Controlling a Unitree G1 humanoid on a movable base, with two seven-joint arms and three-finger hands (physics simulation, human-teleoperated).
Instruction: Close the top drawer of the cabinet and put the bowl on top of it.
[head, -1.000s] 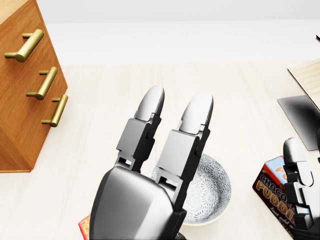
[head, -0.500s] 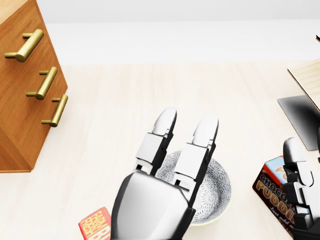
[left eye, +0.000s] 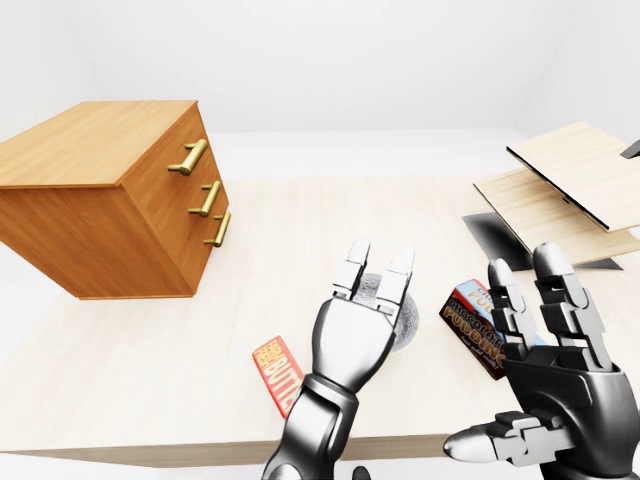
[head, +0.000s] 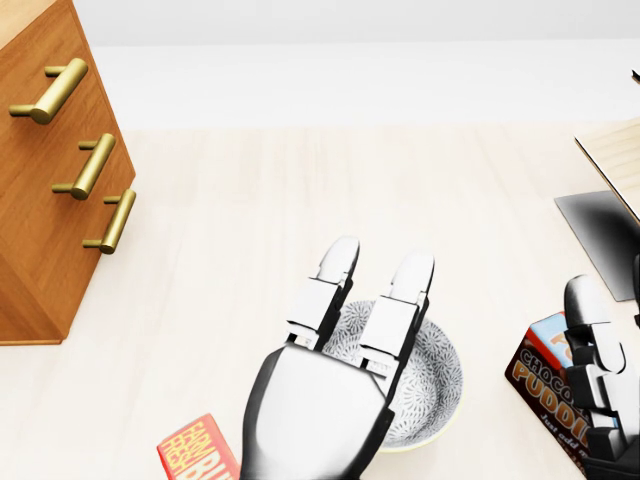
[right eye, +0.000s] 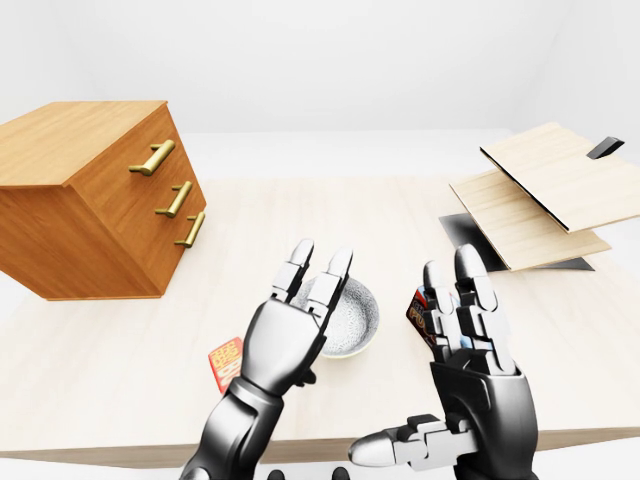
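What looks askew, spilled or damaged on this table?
Nothing spilled or broken. The cabinet sits square on the table, drawers flush. The two boards at the right edge are stacked crooked. The bowl is upright beneath the open left hand.

— What do we have on our bench (left eye: 300, 210)?
— A wooden cabinet (left eye: 110, 195) at the left, a patterned bowl (right eye: 350, 318) near the middle, a red packet (left eye: 277, 372) toward the bottom edge.
— And at our right?
— A pudding box (left eye: 472, 330), and pale boards (right eye: 540, 195) over a dark mat (right eye: 470, 235).
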